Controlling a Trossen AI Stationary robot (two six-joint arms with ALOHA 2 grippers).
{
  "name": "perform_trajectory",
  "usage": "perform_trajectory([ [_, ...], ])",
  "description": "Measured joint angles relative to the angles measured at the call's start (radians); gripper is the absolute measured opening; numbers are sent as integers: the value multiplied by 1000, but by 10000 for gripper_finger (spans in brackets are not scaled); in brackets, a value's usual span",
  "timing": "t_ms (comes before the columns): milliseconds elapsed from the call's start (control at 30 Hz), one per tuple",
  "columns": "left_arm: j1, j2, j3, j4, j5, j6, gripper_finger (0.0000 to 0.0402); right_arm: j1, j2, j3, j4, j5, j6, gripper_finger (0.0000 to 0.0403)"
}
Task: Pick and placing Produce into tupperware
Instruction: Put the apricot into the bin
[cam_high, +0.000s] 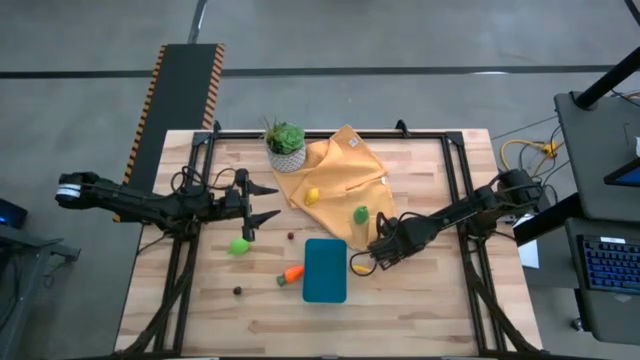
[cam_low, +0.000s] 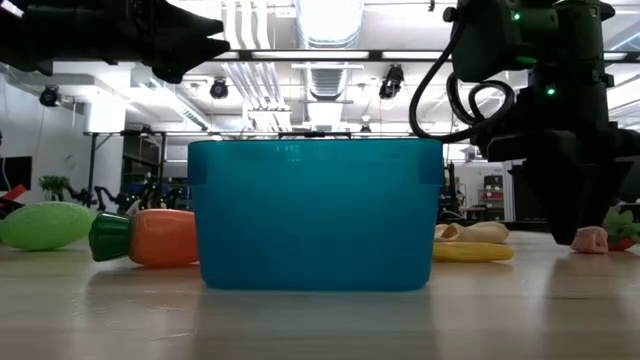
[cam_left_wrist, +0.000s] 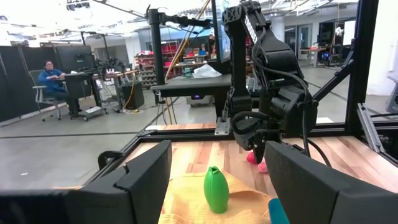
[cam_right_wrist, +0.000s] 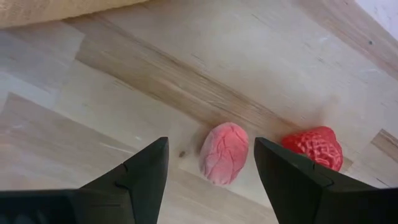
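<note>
Right gripper (cam_high: 377, 256): spread open, empty, low over the table just right of the tupperware (cam_high: 325, 270), fingers straddling a pink produce piece (cam_right_wrist: 224, 152) without touching; red piece (cam_right_wrist: 314, 147) just beside the pink one.
Left gripper (cam_high: 262, 201): spread open, empty, raised, well left of the tupperware.
Yellow cloth (cam_high: 340, 165): beyond the tupperware, bearing a yellow piece (cam_high: 312, 196) and a green piece (cam_high: 360, 214).
Tupperware: upright on bare wood, nothing visible inside.
Lime piece (cam_high: 239, 245): left of the tupperware.
Orange carrot (cam_high: 291, 274): lying just beside the tupperware's left wall.
</note>
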Motion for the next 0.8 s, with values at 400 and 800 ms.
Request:
perform_trajectory([
  [400,0,0,0,0,0,0,245,11,0,0,0,-4,-18,222],
  [800,0,0,-2,0,0,0,245,13,0,-1,0,-19,-22,168],
])
